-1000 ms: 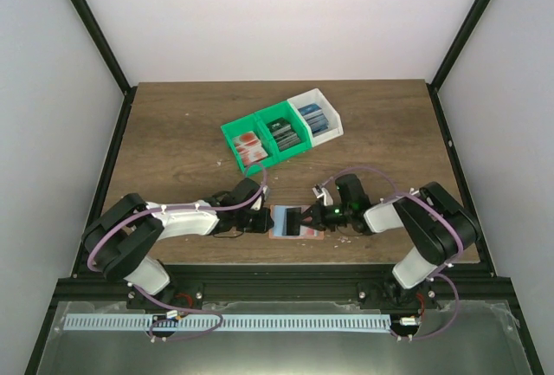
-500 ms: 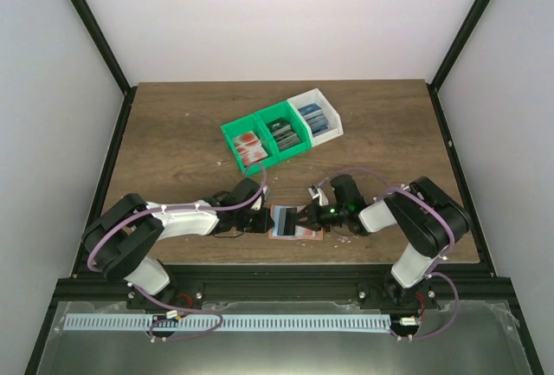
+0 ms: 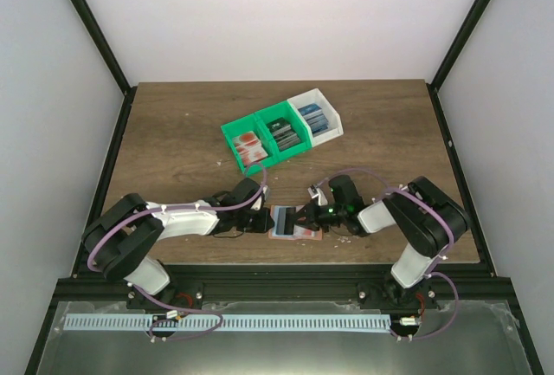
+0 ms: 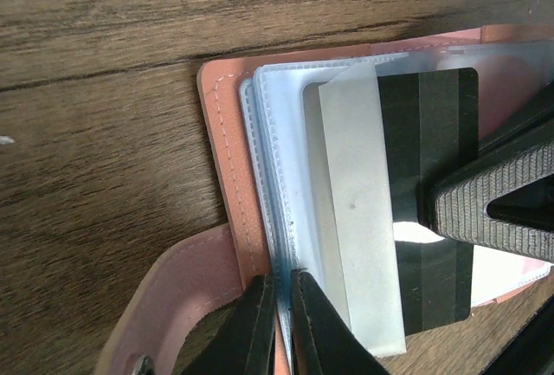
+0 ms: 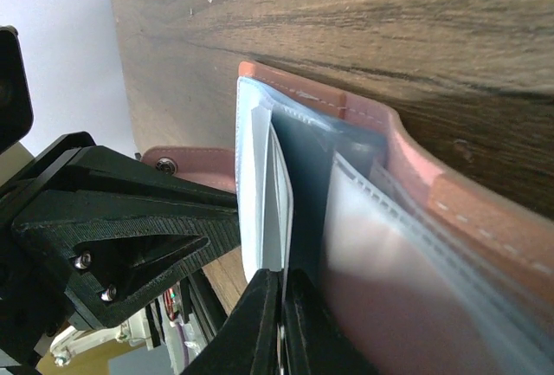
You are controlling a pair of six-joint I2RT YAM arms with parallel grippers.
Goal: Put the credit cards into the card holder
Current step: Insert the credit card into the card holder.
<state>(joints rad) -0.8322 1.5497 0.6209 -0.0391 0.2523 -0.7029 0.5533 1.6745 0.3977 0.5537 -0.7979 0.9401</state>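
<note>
The salmon card holder [image 3: 305,235] lies open near the table's front edge, between my two grippers. In the left wrist view its leather cover [image 4: 227,150] holds clear plastic sleeves [image 4: 286,176]. My left gripper [image 4: 281,319] is shut on the sleeves' left edge. A dark credit card [image 4: 433,176] with a stripe sits partly inside a sleeve. My right gripper [image 5: 281,323] is shut on that thin card's edge [image 5: 307,193], and one of its ribbed fingers [image 4: 498,197] shows over the card. From above, the left gripper [image 3: 267,219] and right gripper [image 3: 300,217] nearly meet.
Two joined green bins [image 3: 255,115] and a white bin [image 3: 305,95] stand at mid-table, holding stacks of red-and-white, dark and blue cards. Black frame posts rise at the table's sides. The left gripper's fingers [image 5: 173,219] fill the left of the right wrist view.
My right gripper has moved a little to the left with the card, closer to the left gripper. The left arm has stayed in place.
</note>
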